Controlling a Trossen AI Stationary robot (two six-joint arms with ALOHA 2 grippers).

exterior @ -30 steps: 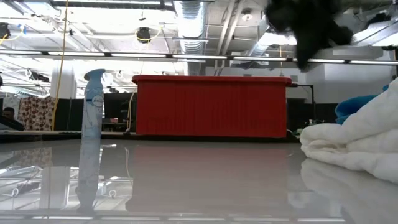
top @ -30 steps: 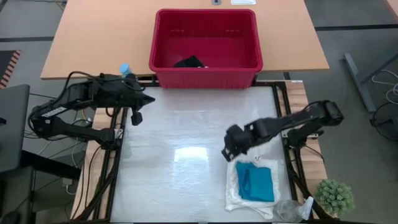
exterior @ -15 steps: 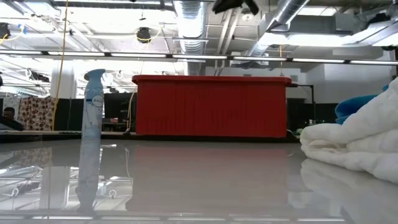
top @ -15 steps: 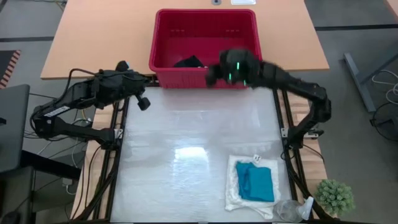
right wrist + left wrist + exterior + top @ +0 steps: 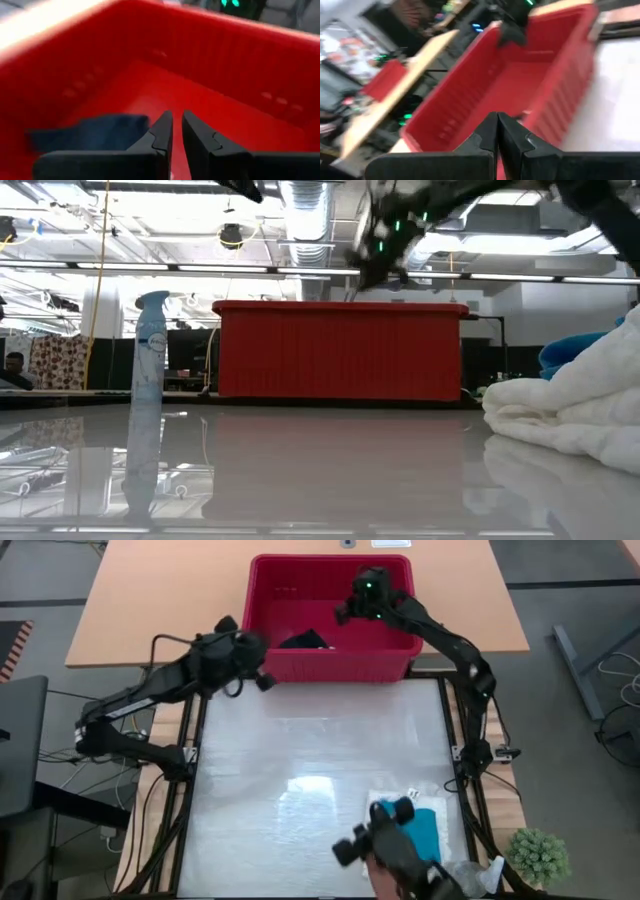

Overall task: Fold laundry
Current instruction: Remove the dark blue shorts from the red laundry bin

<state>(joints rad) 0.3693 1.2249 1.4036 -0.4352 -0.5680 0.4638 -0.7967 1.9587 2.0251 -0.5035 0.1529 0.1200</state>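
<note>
The laundry lies in two places. A dark navy-black garment (image 5: 304,639) sits crumpled on the floor of the red basket (image 5: 262,650), toward its left half in the high view, and shows as a dark blue heap (image 5: 92,131) in the right wrist view. The cream-white cloth (image 5: 378,850) lies folded on the tabletop (image 5: 300,750) near its front right corner, with the turquoise garment (image 5: 425,832) folded flat on top of it. In the low view the cream-white cloth (image 5: 560,415) is a soft pile at the right edge, with a bit of turquoise (image 5: 572,350) above it.

The right gripper (image 5: 347,612) hangs over the inside of the basket, just beside the dark garment and not touching it. Its fingers (image 5: 161,131) stand a narrow slit apart with nothing between them, pointing down at the basket floor next to the garment.

The left gripper (image 5: 262,680) is at the basket's front left corner, outside its wall. Its fingers (image 5: 489,131) are pressed together and empty, looking along the basket's red side.

A dark object with round parts (image 5: 385,840) intrudes at the front edge of the tabletop, partly covering the folded stack; what it is cannot be told. A spray bottle (image 5: 150,385) stands on the tabletop at the left of the low view. A small potted plant (image 5: 538,855) sits off the front right corner.
</note>
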